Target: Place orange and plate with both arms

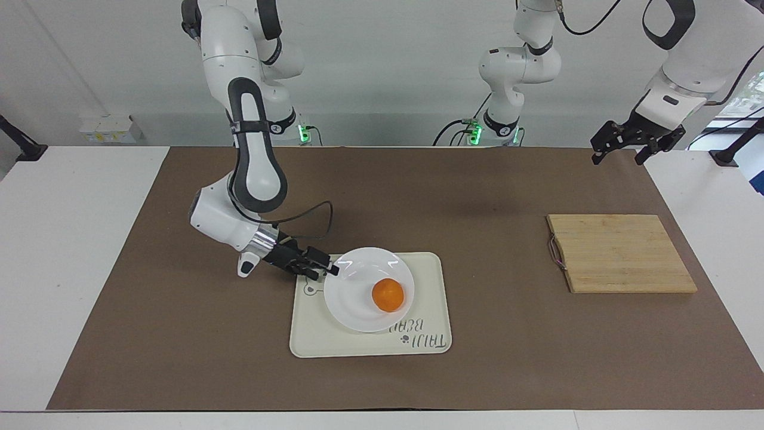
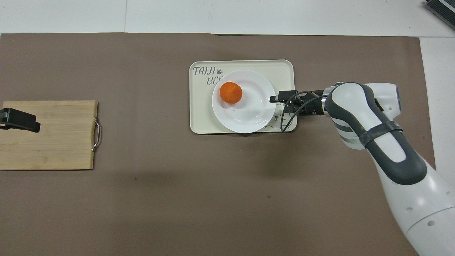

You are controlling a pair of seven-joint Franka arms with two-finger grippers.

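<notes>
The orange (image 1: 388,295) lies on the white plate (image 1: 352,304), and the plate rests flat on the cream tray (image 1: 430,298). In the overhead view the orange (image 2: 231,92) sits on the part of the plate (image 2: 249,117) farther from the robots. My right gripper (image 1: 330,269) is low at the plate's rim on the right arm's side, with its fingers wide apart and its tips just over the rim (image 2: 273,99). My left gripper (image 1: 618,156) waits open and empty in the air near the wooden board; it also shows in the overhead view (image 2: 19,121).
A wooden cutting board (image 1: 621,254) with a metal handle lies toward the left arm's end of the table. Brown paper (image 1: 477,370) covers the table. The tray (image 2: 284,71) carries a bear drawing and lettering.
</notes>
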